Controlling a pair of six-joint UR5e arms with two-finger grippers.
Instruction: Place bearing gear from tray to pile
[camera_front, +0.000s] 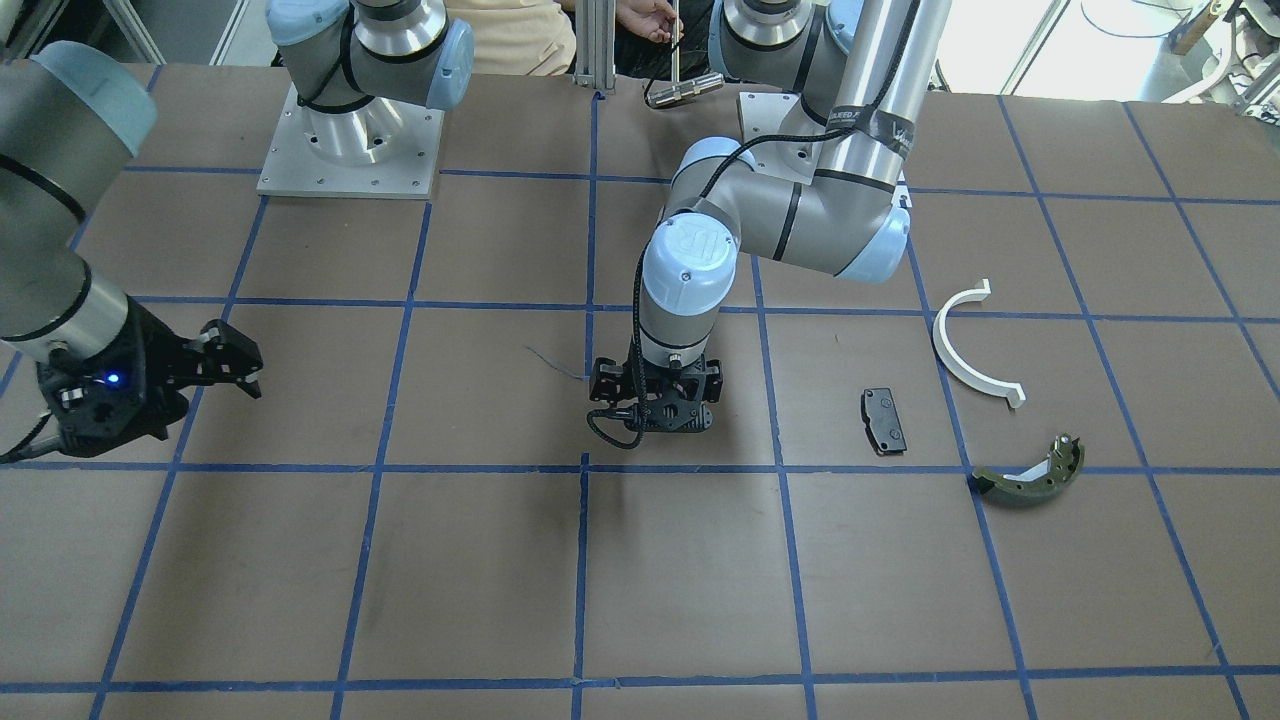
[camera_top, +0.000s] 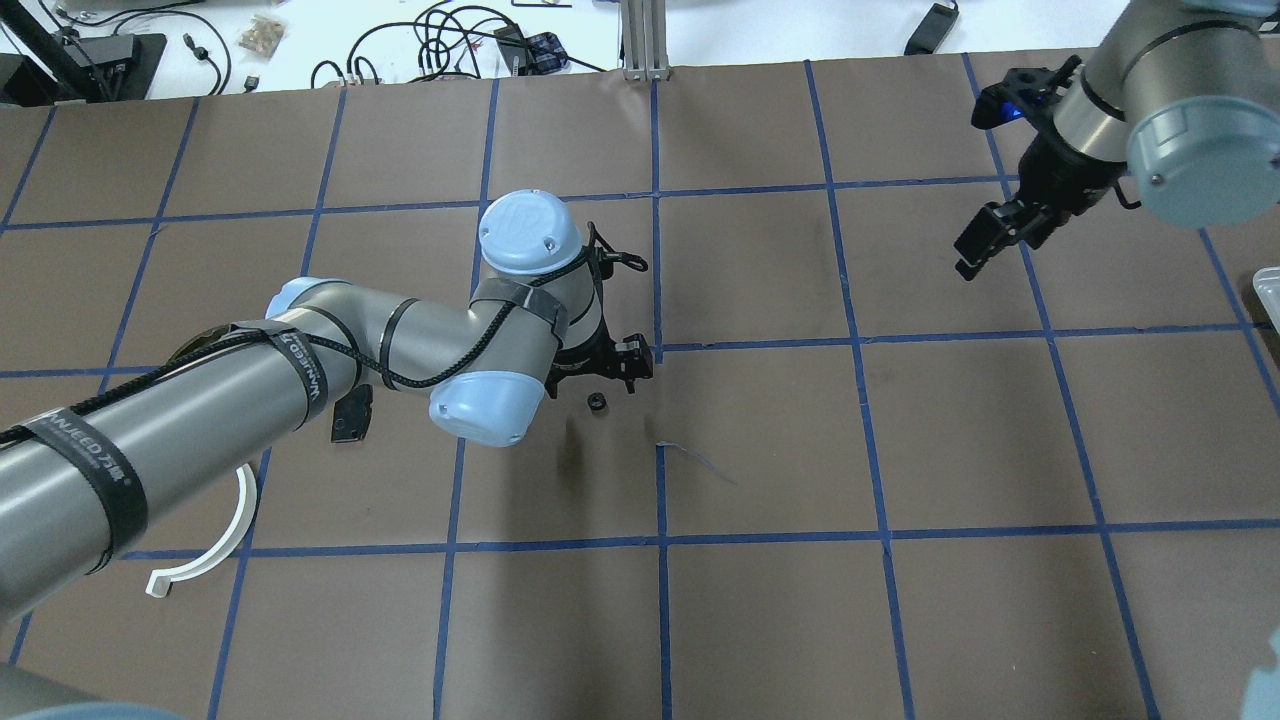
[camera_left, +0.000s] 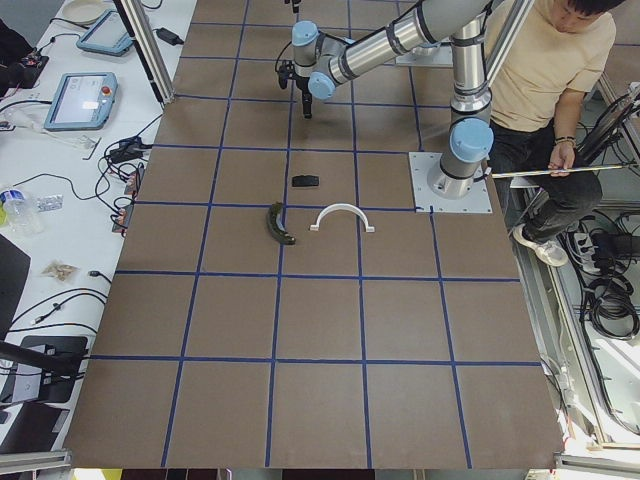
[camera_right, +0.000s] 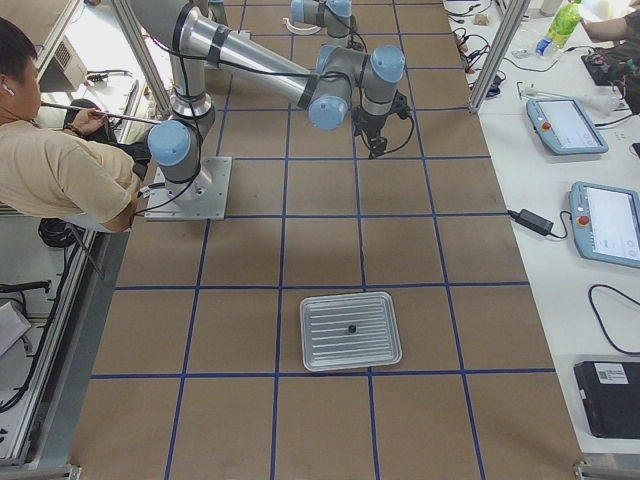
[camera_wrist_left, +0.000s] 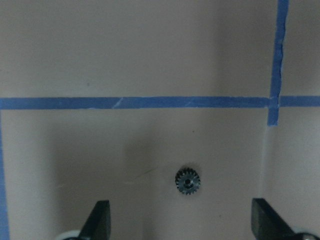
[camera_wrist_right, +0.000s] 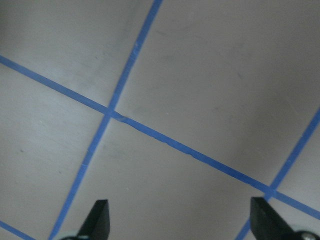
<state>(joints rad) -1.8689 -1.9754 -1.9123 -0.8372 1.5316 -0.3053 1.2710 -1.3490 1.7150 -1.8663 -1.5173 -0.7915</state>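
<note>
A small dark toothed bearing gear (camera_wrist_left: 187, 180) lies flat on the brown table, also seen in the overhead view (camera_top: 597, 403). My left gripper (camera_wrist_left: 182, 220) hovers just above it, open and empty, its fingers wide on either side; it shows in the overhead view (camera_top: 612, 362) too. The pile lies to the robot's left of the gear: a black brake pad (camera_front: 884, 420), a white half-ring (camera_front: 965, 350) and an olive brake shoe (camera_front: 1030, 475). My right gripper (camera_top: 985, 240) is open and empty, raised over the table's far right.
A silver tray (camera_right: 350, 330) sits at the robot's right end of the table with one small dark part (camera_right: 351, 328) on it. An operator (camera_left: 545, 70) sits behind the robot bases. Blue tape lines grid the table.
</note>
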